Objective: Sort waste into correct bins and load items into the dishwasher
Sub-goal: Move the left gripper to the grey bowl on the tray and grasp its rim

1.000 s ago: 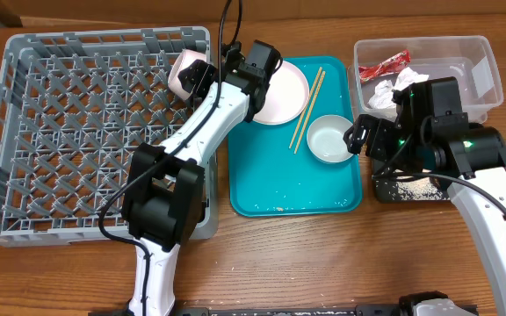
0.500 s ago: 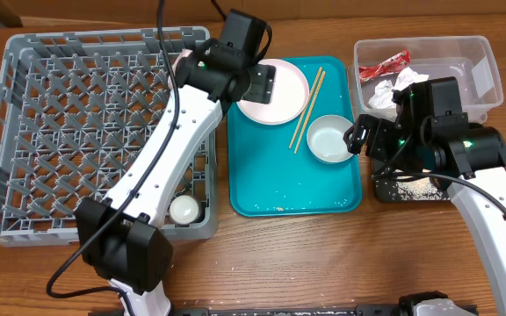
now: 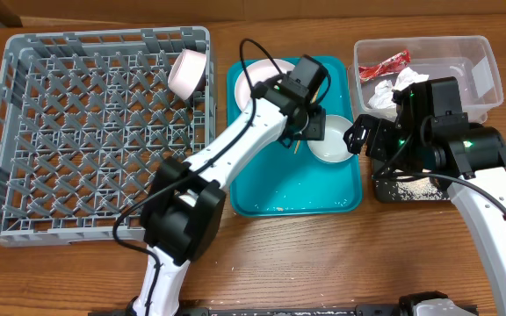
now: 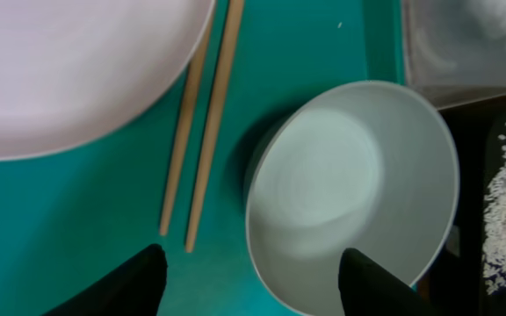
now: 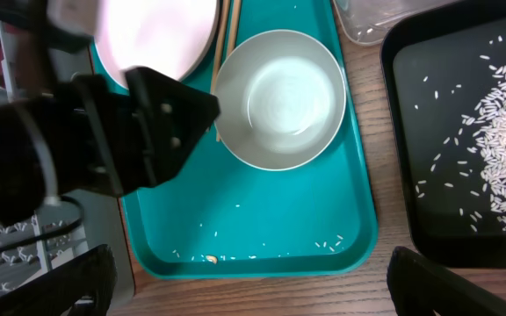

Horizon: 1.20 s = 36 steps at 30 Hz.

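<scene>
My left gripper (image 3: 313, 132) hangs open over the teal tray (image 3: 279, 189), astride the left rim of a small white bowl (image 4: 350, 189). One finger (image 4: 372, 283) is above the bowl's inside and the other is over bare tray. Beside the bowl lie wooden chopsticks (image 4: 205, 132) and a pale-pink plate (image 4: 68, 70). A pale cup (image 3: 187, 72) leans in the grey dish rack (image 3: 60, 132) at its back right corner. My right gripper (image 5: 262, 290) is wide open and empty above the tray's right edge. The clear tub (image 3: 473, 53) holds a red wrapper (image 3: 385, 64) and a white tissue (image 3: 395, 86).
A black tray (image 5: 446, 79) with scattered rice (image 5: 499, 132) sits right of the teal tray, partly under my right arm. A few rice grains (image 5: 332, 246) lie at the teal tray's front. Bare wooden table runs along the front.
My left gripper has let go of the cup in the rack's back right corner and swung right, across the plate, to the bowl. The right arm has not moved.
</scene>
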Available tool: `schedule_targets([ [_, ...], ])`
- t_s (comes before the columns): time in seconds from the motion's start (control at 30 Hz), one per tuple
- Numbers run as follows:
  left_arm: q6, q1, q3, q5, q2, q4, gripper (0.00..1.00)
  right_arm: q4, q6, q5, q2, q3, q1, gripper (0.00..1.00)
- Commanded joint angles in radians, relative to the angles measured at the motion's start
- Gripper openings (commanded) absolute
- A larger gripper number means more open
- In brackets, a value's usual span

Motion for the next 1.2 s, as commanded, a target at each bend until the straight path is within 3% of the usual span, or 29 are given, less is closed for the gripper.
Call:
schedule_targets([
  [0.0,-0.071,-0.003,-0.005,-0.009,0.039,0.005,0.57,0.005,-0.003,0.007,-0.005,0.019,-0.006,1.00],
  [0.2,-0.078,-0.005,-0.006,-0.011,0.053,0.003,0.48,0.005,-0.003,0.007,-0.005,0.019,-0.006,1.00],
  [0.4,-0.078,-0.025,-0.006,-0.011,0.085,0.016,0.47,0.005,-0.003,0.007,-0.005,0.019,-0.006,1.00],
  [0.77,-0.078,-0.034,-0.006,-0.016,0.117,0.020,0.25,0.005,-0.003,0.007,-0.005,0.019,-0.006,1.00],
  [0.9,-0.074,-0.032,-0.006,-0.018,0.117,0.020,0.11,0.005,-0.003,0.007,-0.005,0.019,-0.006,1.00],
  [1.17,-0.067,-0.032,-0.003,-0.016,0.115,0.009,0.04,0.005,-0.003,0.007,-0.005,0.019,-0.006,1.00],
])
